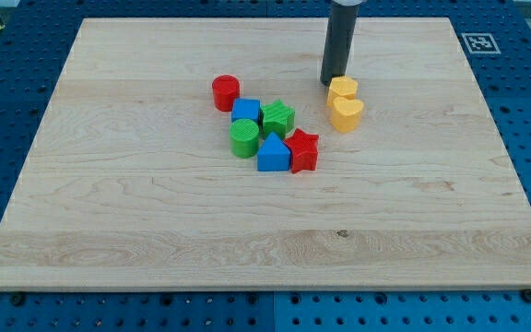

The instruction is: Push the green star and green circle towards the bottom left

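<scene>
The green star (278,117) sits in a tight cluster near the board's middle, with the green circle (244,137) just below and left of it. My tip (334,81) rests on the board up and to the right of the star, apart from it, right beside the yellow hexagon block (343,88). The blue cube (245,112) touches the star's left side. The blue triangle (273,153) and red star (302,149) lie just below the green star.
A red cylinder (226,92) stands up-left of the cluster. A yellow heart (346,113) lies below the yellow hexagon. The wooden board (109,231) lies on a blue pegboard; a marker tag (477,42) is at the top right corner.
</scene>
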`<state>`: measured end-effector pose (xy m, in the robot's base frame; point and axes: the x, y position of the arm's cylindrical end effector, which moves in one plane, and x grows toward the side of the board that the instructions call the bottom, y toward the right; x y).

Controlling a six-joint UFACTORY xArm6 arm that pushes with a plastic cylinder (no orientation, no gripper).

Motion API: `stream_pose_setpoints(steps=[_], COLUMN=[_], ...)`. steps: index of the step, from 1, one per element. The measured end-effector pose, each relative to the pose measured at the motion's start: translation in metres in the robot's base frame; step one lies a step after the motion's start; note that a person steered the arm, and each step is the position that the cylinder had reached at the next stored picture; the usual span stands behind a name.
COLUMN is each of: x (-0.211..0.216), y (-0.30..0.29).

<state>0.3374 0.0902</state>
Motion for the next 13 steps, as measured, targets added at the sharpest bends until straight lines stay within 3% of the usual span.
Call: stream_pose_setpoints(steps=[2, 4, 8, 10, 13], x=[0.022, 0.044, 0.088, 0.101, 0.114], y=[0.0, -0.068, -0.071, -0.121, -0.066])
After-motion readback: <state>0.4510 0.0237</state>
